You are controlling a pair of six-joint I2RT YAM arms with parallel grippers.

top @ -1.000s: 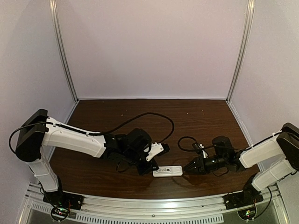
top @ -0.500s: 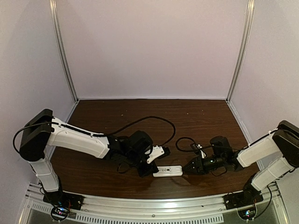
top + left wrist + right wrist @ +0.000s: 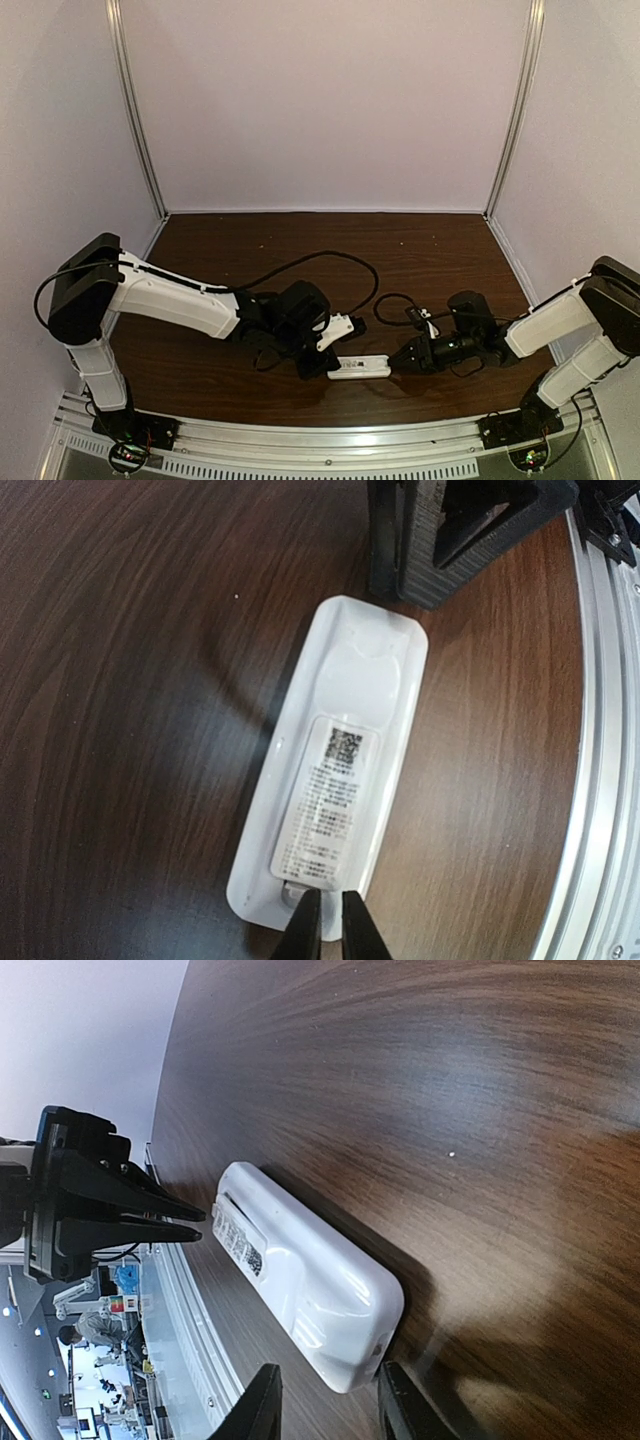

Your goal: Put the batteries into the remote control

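White remote control [image 3: 340, 780] lies label-up; left hand [image 3: 326, 912] together, right hand [image 3: 328, 1378] apart

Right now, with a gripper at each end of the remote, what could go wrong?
1. The remote lies loose, label side up, so the left gripper, shut at one end, may just push it along.
2. The right gripper stands open round the other end, so it may not stop a twist toward the rail.

My left arm [image 3: 175, 300] and right arm [image 3: 548, 324] are white shells with black joints. A black cable [image 3: 338, 253] loops off each wrist. My left hand [image 3: 323, 930] and right hand [image 3: 325, 1400] are black, with ridged, tapering fingers [image 3: 410, 540].
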